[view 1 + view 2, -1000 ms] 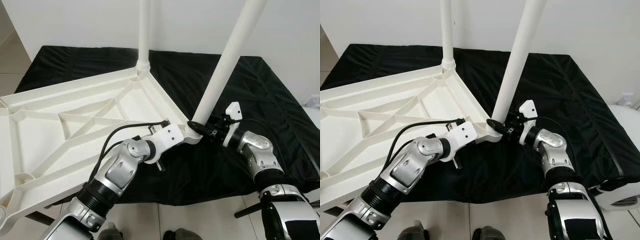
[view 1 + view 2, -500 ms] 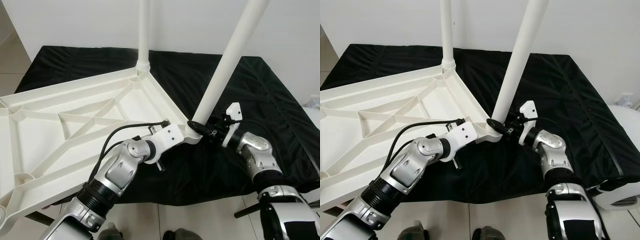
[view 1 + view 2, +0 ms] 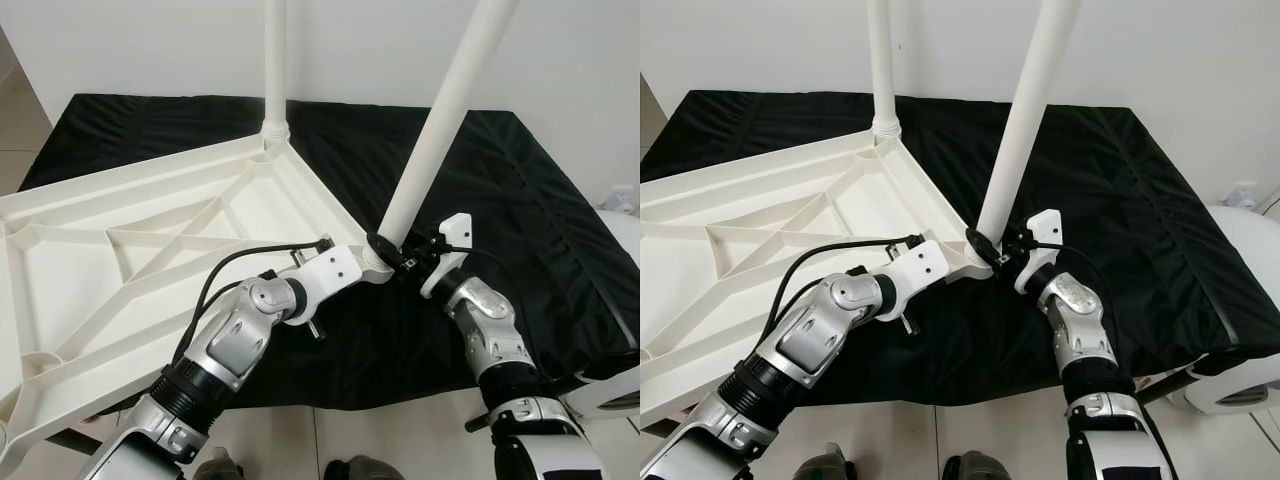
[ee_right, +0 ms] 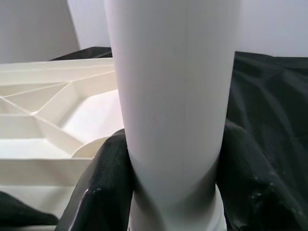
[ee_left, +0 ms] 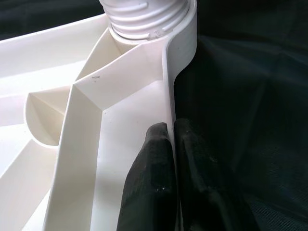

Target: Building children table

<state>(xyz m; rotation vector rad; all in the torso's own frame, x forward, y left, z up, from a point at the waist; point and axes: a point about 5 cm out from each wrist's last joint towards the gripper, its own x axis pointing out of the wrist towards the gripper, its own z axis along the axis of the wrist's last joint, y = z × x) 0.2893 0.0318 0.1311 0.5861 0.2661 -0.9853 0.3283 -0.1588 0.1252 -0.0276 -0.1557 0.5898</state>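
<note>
A white plastic tabletop [image 3: 150,240] lies upside down on black cloth, its ribbed underside facing up. One white leg [image 3: 272,70] stands in the far corner socket. A second white leg [image 3: 435,130] rises, leaning right, from the near right corner socket [image 3: 375,262]. My right gripper [image 3: 392,250] is shut around the base of this leg, one black finger [image 4: 101,187] on each side. My left gripper [image 5: 173,159] is shut on the tabletop's rim [image 5: 168,96] just below that corner, with the leg's threaded end [image 5: 144,14] beyond the fingertips.
The black cloth [image 3: 520,190] covers a low platform against a white wall. Tiled floor [image 3: 380,440] runs along the near edge, and a white rounded object [image 3: 1240,380] sits at the right. The tabletop's near left corner overhangs the platform.
The whole picture has shifted a little, so the camera moved. The right forearm now sits closer to the corner, and both grippers keep their holds.
</note>
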